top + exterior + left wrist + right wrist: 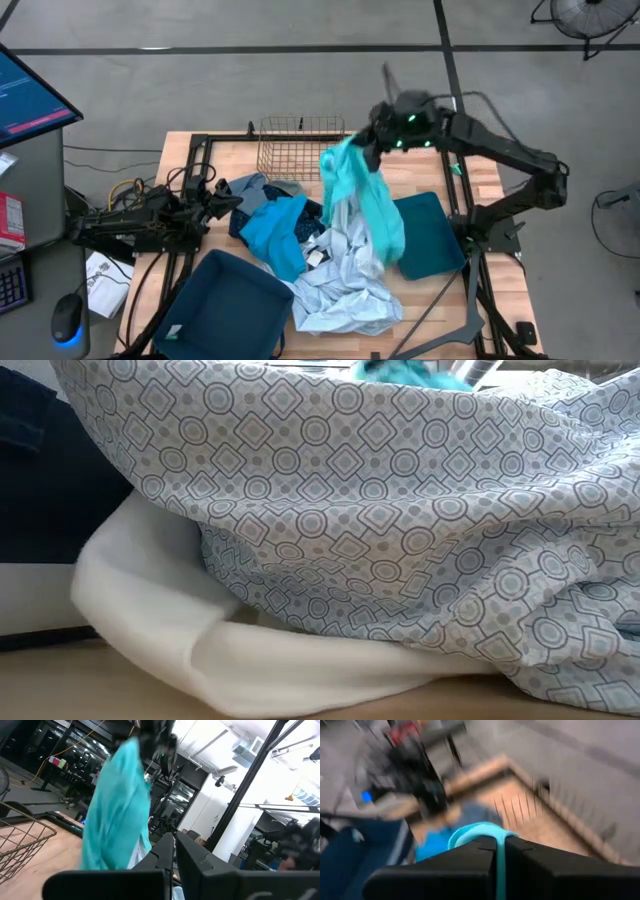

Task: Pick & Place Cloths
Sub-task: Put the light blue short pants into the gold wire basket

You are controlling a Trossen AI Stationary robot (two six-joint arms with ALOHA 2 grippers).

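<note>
table (190, 150): bare wood along far-left edge | cloth pile (320, 270): centre, between two teal bins (225, 310) | turquoise cloth (365, 205): hung beside wire basket (295, 145), pinched by right gripper (372, 148) | left gripper (232, 203): closed, empty, at pile's left edge | no legible writing

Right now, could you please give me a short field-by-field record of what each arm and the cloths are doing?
right gripper: raised beside the gold wire basket, jaws shut on turquoise cloth
turquoise cloth: hanging, lifted off the pile
left gripper: raised by the pile's left edge, jaws shut, holding nothing
pile: bright blue cloth, pale patterned cloth
teal bins: no cloth seen inside
</note>
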